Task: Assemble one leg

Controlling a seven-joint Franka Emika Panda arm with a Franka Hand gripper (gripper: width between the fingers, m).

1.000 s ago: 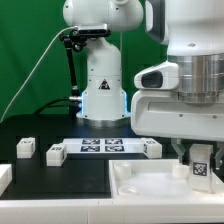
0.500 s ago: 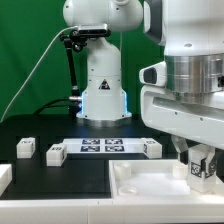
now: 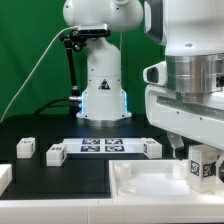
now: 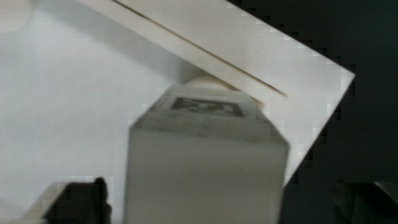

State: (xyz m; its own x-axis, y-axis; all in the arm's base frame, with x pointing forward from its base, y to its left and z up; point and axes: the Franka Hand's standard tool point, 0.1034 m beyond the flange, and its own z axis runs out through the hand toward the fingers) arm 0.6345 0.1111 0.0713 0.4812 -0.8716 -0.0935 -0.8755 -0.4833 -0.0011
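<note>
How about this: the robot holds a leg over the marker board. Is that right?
Not quite. The gripper has let go of the leg, which stands on the big white square piece, not on the marker board, which lies further toward the exterior view's left. The exterior view shows it.

Pincer (image 4: 231,205) fingers cut off at wrist view's edge; leg (image 4: 210,160) blurred there.

The marker board (image 3: 103,146) lies before the robot base (image 3: 103,95). By the exterior view, the first block (image 3: 55,153) sits just left of it, the second block (image 3: 26,148) further left, the third block (image 3: 151,147) at its right end. The square piece (image 3: 140,185) lies nearer, rightward, with the leg (image 3: 203,165) on it
</note>
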